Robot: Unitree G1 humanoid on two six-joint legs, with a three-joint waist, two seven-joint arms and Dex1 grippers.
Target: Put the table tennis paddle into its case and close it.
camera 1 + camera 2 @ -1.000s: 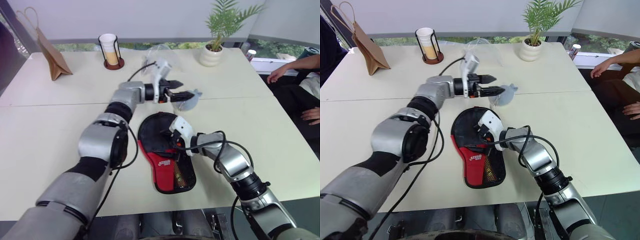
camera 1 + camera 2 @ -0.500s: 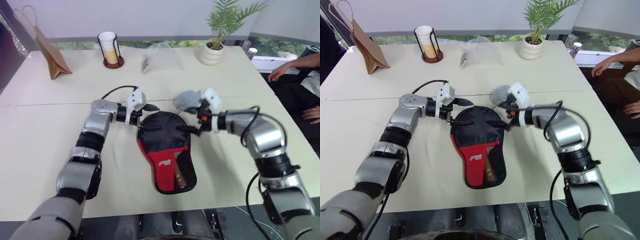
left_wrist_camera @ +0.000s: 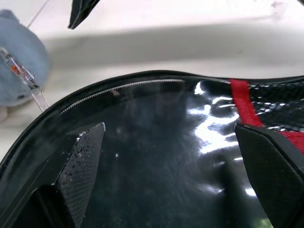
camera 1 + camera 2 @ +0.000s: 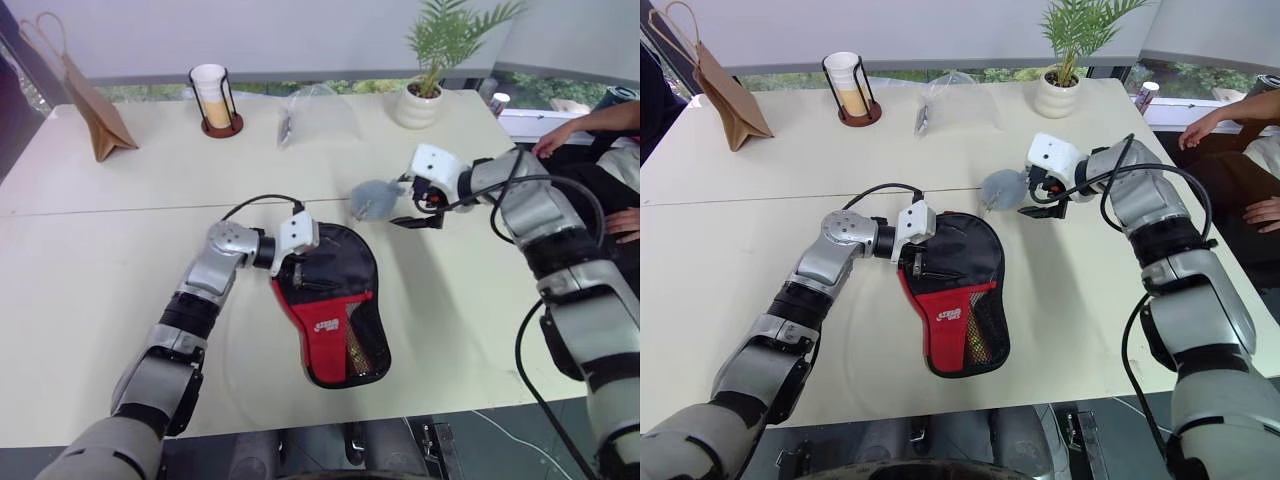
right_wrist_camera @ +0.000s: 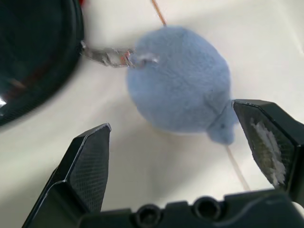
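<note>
The case [image 4: 335,310] lies flat in the middle of the table, its round black end toward the far side and its red panel and mesh toward me. The table tennis paddle is hidden; something yellowish shows through the mesh [image 4: 358,348]. My left gripper [image 4: 305,272] is open low over the case's round end, a finger [image 3: 83,166] on either side of the glossy black fabric. A blue-grey plush charm [image 4: 375,198] lies just beyond the case, joined to its edge by a clear clip [image 5: 109,56]. My right gripper [image 4: 402,205] is open next to the plush, holding nothing.
Along the table's far edge are a brown paper bag [image 4: 95,100], a cup in a wire holder [image 4: 215,100], a clear plastic bag [image 4: 315,110] and a potted plant [image 4: 425,90]. A seated person's hand [image 4: 555,143] rests at the far right corner.
My left gripper came back and down from beside the plush to the case's round end. My right gripper lifted off the case and swung out right to the plush.
</note>
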